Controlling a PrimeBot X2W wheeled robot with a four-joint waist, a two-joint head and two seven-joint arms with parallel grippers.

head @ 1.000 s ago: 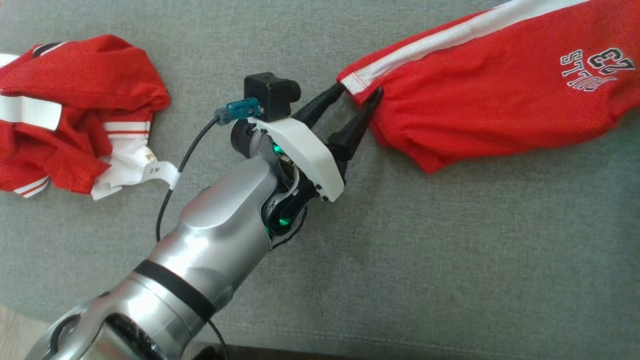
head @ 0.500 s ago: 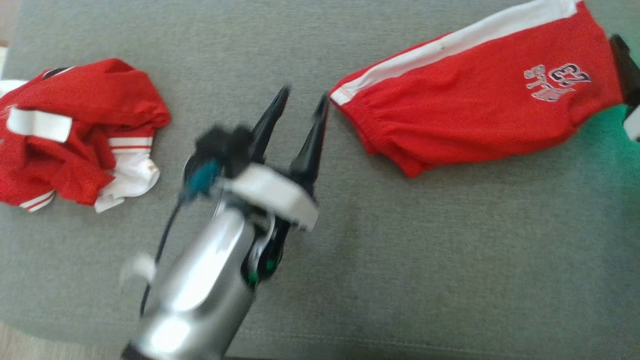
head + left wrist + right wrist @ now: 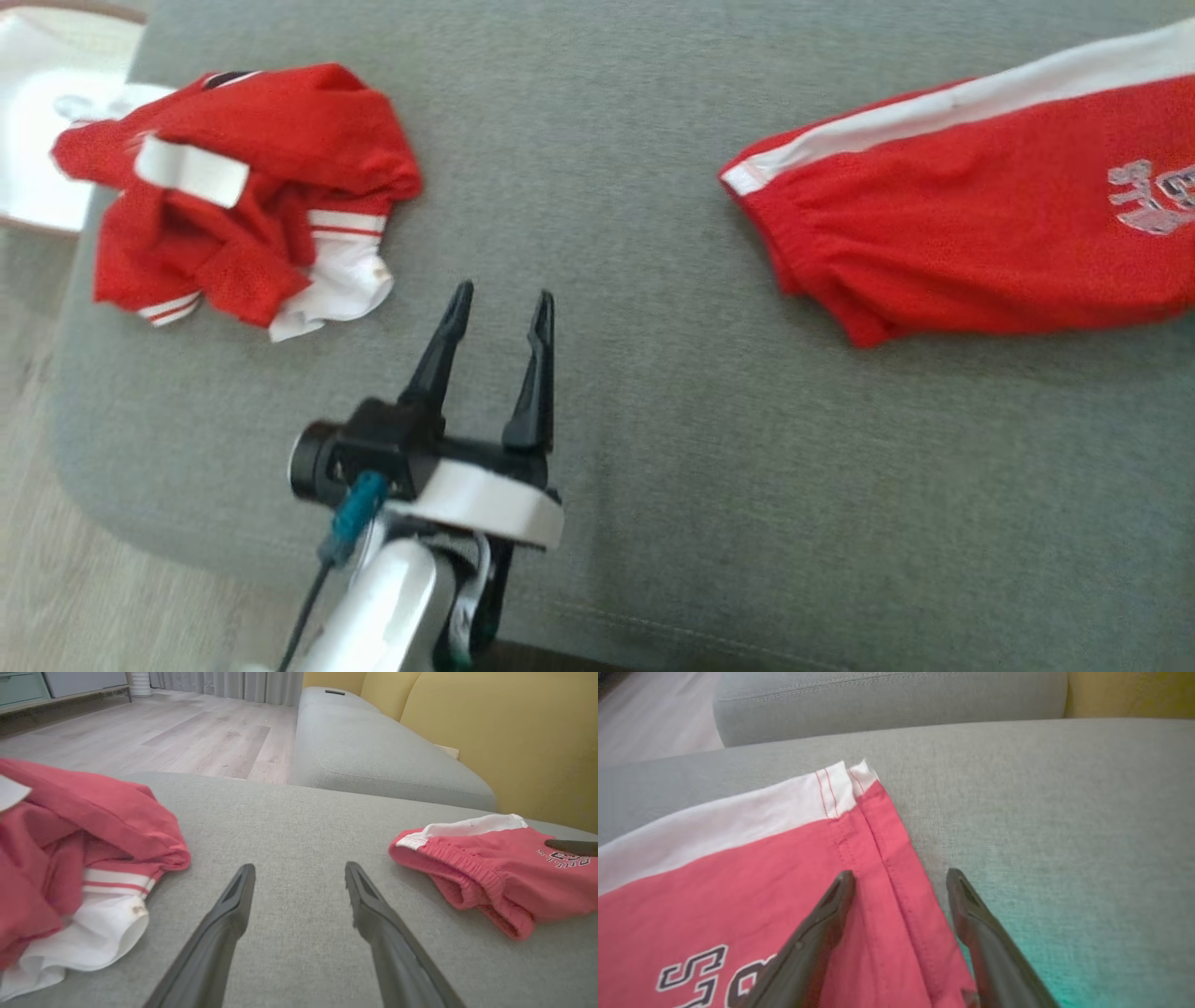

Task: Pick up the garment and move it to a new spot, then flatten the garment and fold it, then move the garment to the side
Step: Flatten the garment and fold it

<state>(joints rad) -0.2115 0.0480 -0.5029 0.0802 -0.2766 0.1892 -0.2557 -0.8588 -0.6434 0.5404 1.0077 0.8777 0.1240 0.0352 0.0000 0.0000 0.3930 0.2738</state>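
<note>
Both open, empty: left end effector [image 3: 504, 291] apart from shorts [image 3: 971, 252], right end effector [image 3: 900, 873] over hem [image 3: 896, 844]; looks limp, light, so pinch waistband [image 3: 448, 870].

Grey woven-fabric sofa seat [image 3: 653, 485] as the carrying surface. Near its far left corner, reaching the left edge, a crumpled red mesh top with white bands [image 3: 243, 187]. Past that corner, a white round thing with a brown rim [image 3: 47, 121], too blurred to name. Beyond the far edge in the left wrist view, a second grey seat cushion [image 3: 373, 760] with a small dark flat object [image 3: 335, 692] on it, beside yellow back cushions [image 3: 504, 732]. Pale wood-plank floor [image 3: 177, 732] and grey curtains [image 3: 224, 683] further off.
</note>
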